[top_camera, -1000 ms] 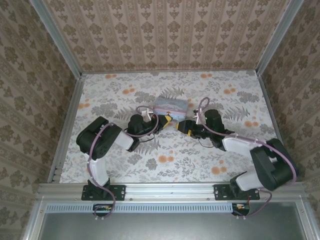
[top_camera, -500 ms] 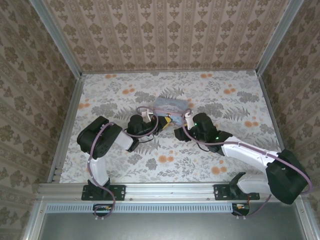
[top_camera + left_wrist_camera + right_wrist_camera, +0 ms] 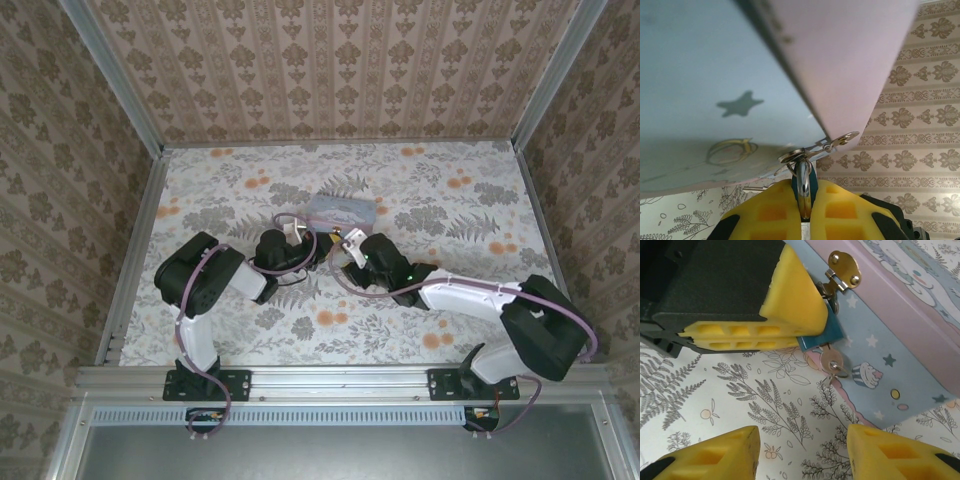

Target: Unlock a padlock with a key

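Overhead view looking down from behind, wrist views very close, seemingly sharing the padlock (image 3: 821,337) (image 3: 804,186)

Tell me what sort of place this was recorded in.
Probably a purpose-built robot test booth, not a home: wallpaper panels set in an aluminium frame, a floral table top, and a left arm and right arm bolted to the near rail.

Pale blue tin (image 3: 343,209) mid floral tbl (image 3: 450,200), wallpaper walls (image 3: 330,70) behind.

The left tool (image 3: 805,202) hides most of the padlock (image 3: 821,334).
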Controlling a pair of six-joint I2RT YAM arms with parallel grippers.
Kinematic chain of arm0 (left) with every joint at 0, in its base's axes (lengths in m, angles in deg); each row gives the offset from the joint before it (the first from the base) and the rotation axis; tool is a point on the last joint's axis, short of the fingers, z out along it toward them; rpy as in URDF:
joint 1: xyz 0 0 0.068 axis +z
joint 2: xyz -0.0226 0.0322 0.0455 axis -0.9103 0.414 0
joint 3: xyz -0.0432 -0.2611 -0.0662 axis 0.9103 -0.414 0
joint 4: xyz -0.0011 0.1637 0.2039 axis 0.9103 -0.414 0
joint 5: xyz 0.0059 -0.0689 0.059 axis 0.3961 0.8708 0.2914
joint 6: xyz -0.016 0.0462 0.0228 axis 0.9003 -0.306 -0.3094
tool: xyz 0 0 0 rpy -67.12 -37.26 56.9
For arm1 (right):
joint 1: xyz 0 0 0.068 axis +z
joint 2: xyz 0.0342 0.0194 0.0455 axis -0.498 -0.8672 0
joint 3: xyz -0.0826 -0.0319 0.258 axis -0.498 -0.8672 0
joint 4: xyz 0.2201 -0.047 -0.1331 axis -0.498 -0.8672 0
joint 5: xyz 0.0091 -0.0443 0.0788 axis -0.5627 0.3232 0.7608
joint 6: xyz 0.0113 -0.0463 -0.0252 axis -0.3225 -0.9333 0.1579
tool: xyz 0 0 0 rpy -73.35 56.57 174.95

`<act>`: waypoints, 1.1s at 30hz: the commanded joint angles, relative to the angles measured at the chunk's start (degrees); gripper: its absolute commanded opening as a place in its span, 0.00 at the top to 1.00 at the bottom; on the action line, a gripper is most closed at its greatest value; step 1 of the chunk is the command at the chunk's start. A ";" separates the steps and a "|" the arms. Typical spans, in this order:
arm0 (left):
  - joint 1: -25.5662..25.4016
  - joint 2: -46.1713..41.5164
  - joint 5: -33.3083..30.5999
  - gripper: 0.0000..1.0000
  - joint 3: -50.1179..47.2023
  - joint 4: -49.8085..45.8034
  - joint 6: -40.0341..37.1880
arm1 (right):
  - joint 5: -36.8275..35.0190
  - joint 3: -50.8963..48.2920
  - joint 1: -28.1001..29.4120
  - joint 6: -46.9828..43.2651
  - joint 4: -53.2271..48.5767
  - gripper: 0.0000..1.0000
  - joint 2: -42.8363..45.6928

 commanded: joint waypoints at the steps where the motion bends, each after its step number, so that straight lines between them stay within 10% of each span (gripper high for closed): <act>1: 0.32 0.92 1.27 1.00 0.40 2.18 -1.48 | -3.30 2.41 0.87 -3.55 2.13 0.50 -2.42; 22: -0.29 1.10 1.56 1.00 0.08 2.27 -1.40 | -6.28 9.17 -0.05 -4.92 1.60 0.66 -11.63; 33: -1.52 1.49 1.22 1.00 0.16 2.35 -1.31 | 4.47 9.80 -2.31 -0.11 0.07 1.00 -9.28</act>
